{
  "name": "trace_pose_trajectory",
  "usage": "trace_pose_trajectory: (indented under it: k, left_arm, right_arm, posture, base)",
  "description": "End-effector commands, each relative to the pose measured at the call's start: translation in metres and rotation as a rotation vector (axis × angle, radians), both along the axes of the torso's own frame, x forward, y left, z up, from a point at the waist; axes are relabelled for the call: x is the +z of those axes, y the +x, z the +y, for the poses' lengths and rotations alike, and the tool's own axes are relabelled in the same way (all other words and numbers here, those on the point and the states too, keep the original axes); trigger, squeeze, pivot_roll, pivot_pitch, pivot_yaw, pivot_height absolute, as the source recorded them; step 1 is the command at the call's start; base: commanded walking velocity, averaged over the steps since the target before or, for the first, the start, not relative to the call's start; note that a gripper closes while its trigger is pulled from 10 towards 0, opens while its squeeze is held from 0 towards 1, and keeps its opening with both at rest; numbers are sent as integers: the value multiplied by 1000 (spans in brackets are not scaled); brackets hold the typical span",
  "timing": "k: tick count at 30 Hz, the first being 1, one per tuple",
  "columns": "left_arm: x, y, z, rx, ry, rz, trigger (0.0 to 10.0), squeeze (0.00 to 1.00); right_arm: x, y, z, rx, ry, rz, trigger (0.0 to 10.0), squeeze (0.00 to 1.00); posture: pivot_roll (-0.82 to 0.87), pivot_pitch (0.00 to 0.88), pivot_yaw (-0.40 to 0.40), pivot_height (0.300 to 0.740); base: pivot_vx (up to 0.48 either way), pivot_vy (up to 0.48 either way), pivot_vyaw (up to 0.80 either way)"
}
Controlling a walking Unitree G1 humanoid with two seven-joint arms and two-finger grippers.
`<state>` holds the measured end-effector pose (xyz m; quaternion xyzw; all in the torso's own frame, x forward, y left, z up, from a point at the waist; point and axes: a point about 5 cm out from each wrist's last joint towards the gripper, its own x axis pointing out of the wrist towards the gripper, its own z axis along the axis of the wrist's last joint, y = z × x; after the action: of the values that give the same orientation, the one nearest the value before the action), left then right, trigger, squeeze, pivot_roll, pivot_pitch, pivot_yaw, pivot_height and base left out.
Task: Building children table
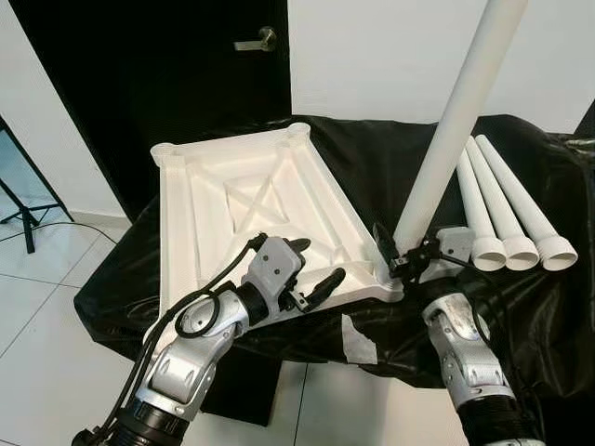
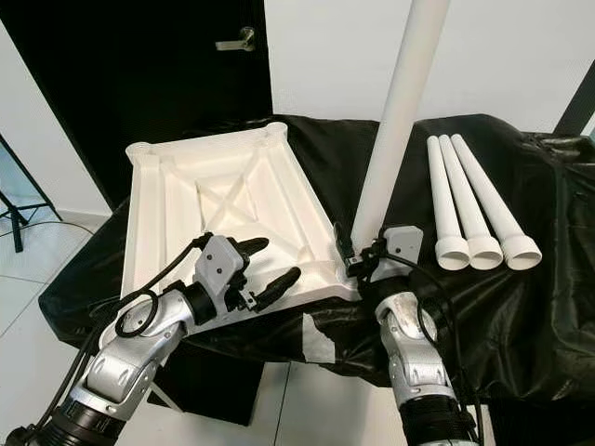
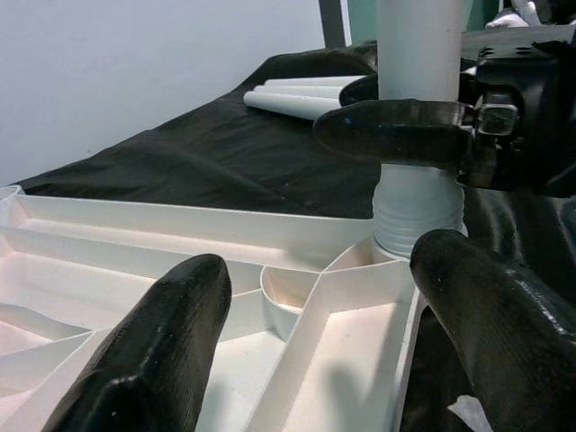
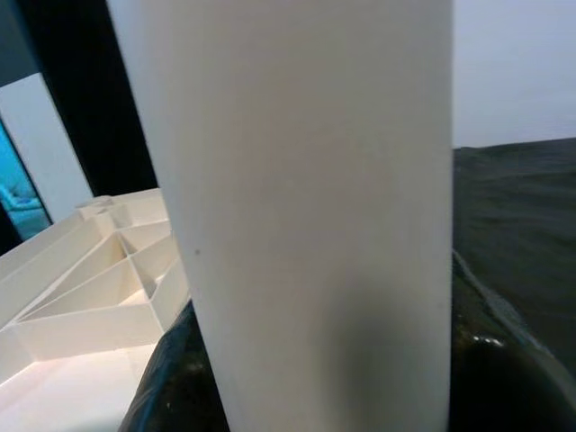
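Observation:
A white plastic tabletop [image 1: 242,200] lies upside down on a black-covered surface, its ribbed underside up. One white table leg [image 1: 456,121] stands upright in the near right corner socket [image 3: 396,247]. My right gripper [image 1: 402,251] is shut on the leg's base, and the leg [image 4: 306,216] looms close in the right wrist view. My left gripper [image 1: 311,269] hovers open over the tabletop's near edge, fingers [image 3: 153,351] spread and pointing toward that socket. Three more white legs [image 1: 507,209] lie side by side to the right.
Black sheeting [image 1: 548,307] covers the work surface, with a strip of white tape [image 1: 358,339] at its front edge. A black door [image 1: 167,65] with a metal handle [image 1: 256,41] stands behind. Tiled floor [image 1: 46,353] lies to the left.

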<state>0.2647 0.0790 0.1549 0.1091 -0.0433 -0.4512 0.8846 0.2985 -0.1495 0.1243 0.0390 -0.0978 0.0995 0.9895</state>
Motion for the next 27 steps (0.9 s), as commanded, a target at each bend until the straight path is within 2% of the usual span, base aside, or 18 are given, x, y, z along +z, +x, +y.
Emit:
trace_pose_trajectory:
  k: [1,4,8,9,15,18,26,27]
  left_arm:
    - [2,-2,0,-43,8,5,10000,0]
    - [2,-2,0,-43,8,4,10000,0]
    - [2,-2,1,-43,6,3,10000,0]
    - [2,-3,1,-43,5,4,10000,0]
    - [2,-4,0,-46,4,5,10000,0]
    - [1,-6,-1,-63,7,10,10000,0]
    - [-1,-9,-2,-86,27,12,10000,0]
    - [-3,-11,-3,-104,50,23,10000,0]
  right_arm:
    - [-27,-4,-1,-52,13,145,10000,0]
    - [-26,-5,1,-54,-11,127,10000,0]
    - [-26,-10,5,-115,-10,117,10000,0]
    - [-25,-11,5,-178,-17,115,10000,0]
    - [-24,-12,2,-270,-18,119,10000,0]
    - [-24,-15,2,-362,-12,117,10000,0]
    - [-24,-18,0,-423,-13,110,10000,0]
    - [-24,-18,-1,-435,-14,112,10000,0]
  posture:
    - [46,0,38,740]
    - [47,0,38,740]
    - [49,0,35,740]
    - [49,0,35,740]
    - [51,0,34,740]
    - [52,0,37,740]
    - [49,0,39,740]
    - [46,0,42,740]
  base:
    - [0,0,0]
    - [0,0,0]
    - [0,0,0]
    - [0,0,0]
    - [0,0,0]
    - [0,0,0]
    - [0,0,0]
    - [0,0,0]
